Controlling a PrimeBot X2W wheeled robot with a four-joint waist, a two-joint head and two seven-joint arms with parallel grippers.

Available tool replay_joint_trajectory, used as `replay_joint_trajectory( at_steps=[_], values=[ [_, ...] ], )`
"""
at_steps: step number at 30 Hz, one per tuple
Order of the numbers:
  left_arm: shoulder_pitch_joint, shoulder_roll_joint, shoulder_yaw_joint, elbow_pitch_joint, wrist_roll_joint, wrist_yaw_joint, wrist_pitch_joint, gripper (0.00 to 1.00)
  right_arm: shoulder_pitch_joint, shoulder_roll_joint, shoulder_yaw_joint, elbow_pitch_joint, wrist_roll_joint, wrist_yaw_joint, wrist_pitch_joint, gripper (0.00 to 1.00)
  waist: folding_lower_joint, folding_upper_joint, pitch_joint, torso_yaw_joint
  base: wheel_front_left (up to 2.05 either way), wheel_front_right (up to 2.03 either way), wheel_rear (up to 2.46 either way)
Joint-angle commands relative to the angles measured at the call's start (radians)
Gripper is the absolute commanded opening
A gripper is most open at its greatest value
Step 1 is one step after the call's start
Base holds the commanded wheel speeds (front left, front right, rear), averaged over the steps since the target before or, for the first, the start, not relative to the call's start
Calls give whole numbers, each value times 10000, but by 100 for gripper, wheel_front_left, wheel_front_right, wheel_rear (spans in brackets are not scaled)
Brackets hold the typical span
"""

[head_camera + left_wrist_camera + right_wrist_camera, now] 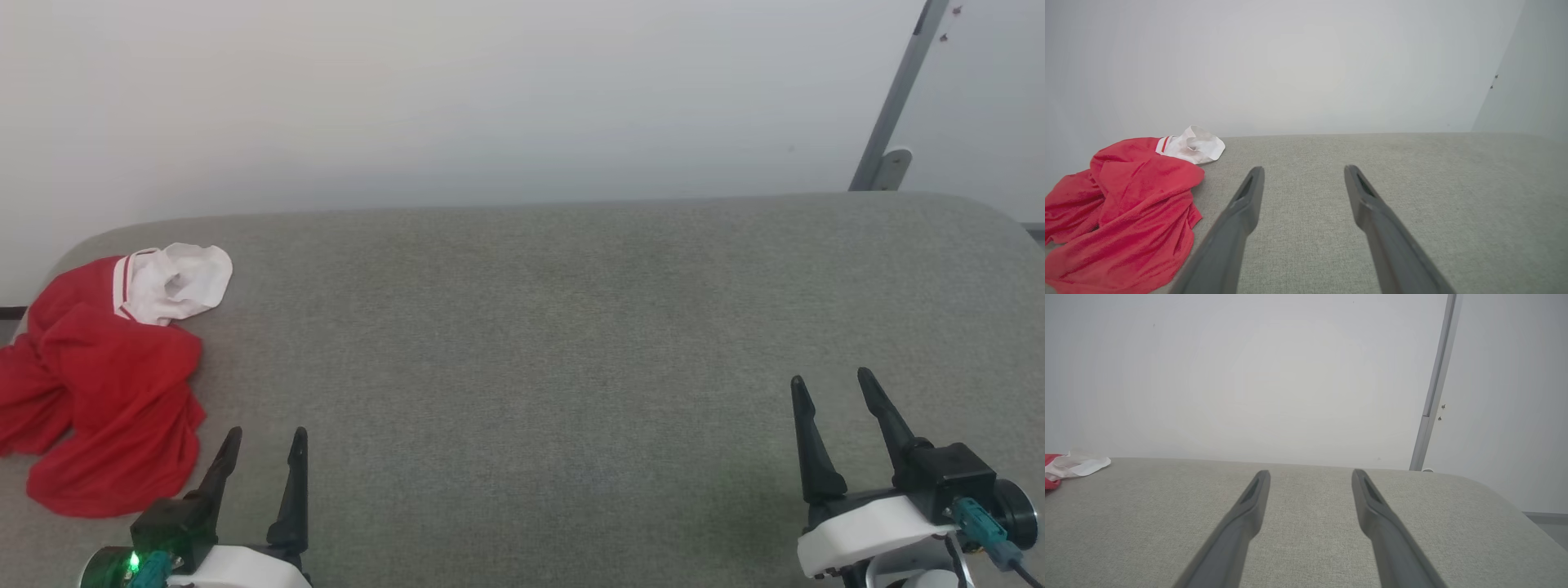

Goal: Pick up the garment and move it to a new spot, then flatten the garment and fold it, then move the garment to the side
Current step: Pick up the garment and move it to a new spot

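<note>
Grey fabric surface — garment far left, pole behind

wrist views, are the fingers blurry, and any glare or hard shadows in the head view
Left wrist view: left gripper goes soft near the bottom edge, garment looks crisp. Right wrist view: right gripper equally soft low down, wall pale and hazy. Head view: even light, only faint shadows on the grey surface, no glare.

We're getting soft, even, fairly bright light all round. The white wall looks washed out and hazy in both wrist views. Shadows are faint, just a dim patch by the right gripper. Its fingers go blurry toward the bottom edge, and the head view is sharper.
</note>
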Motion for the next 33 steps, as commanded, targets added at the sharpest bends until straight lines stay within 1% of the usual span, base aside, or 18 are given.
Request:
replay_joint_trajectory(
  at_steps=[1, 8, 13, 26, 33],
  values=[
    [18, 2, 27, 17, -47, 8, -69, 100, 66, 7, 5, -33, -43, -7, -51, 100, 0, 0, -20, 82, 0, 0, 0],
    [49, -1, 40, 77, -35, 8, -69, 100, 108, 9, 167, 31, -62, -7, -51, 100, 0, 0, -104, 380, 0, 0, 0],
    [68, -40, 118, 124, 45, 8, -69, 100, 103, 7, 333, 81, -2, -7, -51, 100, 0, 0, -186, 756, 0, 0, 0],
    [22, -67, 495, 388, 195, 8, -68, 100, -66, 7, 1044, 272, 79, -7, -51, 100, 0, 0, -393, 2240, 0, 0, 0],
    [-210, 67, 588, 680, 12, 8, -68, 100, -194, 3, 1462, 363, 182, -7, -51, 100, 0, 0, -430, 2915, 0, 0, 0]
  ],
)
